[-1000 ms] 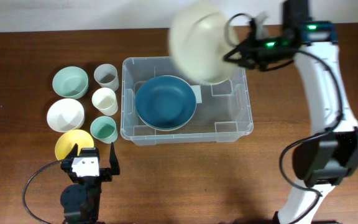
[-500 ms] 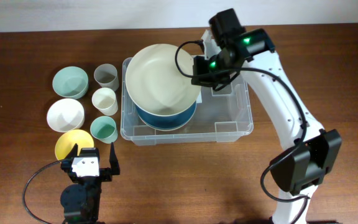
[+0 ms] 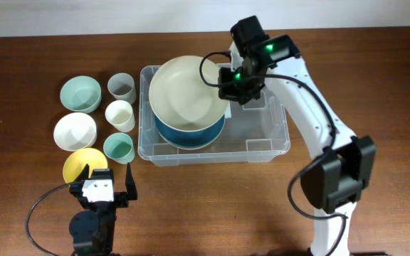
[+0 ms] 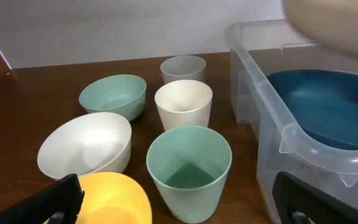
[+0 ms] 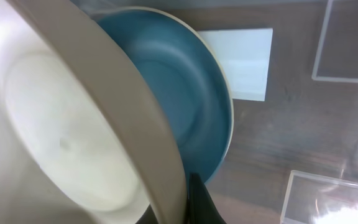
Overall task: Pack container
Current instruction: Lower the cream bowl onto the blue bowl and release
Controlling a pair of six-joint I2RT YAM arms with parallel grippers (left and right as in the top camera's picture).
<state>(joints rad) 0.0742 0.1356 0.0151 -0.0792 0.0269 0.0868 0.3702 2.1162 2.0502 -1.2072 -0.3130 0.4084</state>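
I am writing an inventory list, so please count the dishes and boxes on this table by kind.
Bowls: 5 - green bowl, white bowl, yellow bowl, blue bowl, cream bowl
Cups: 3 - grey cup, cream cup, green cup
Bin: 1
Total: 9

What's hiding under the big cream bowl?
A blue bowl sits below the cream bowl, inside the clear container. From overhead only its near edge shows; the rest is covered.

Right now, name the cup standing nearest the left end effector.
The mint-green plastic cup, closest to the left end effector; the cream plastic cup and grey plastic cup stand farther behind it.
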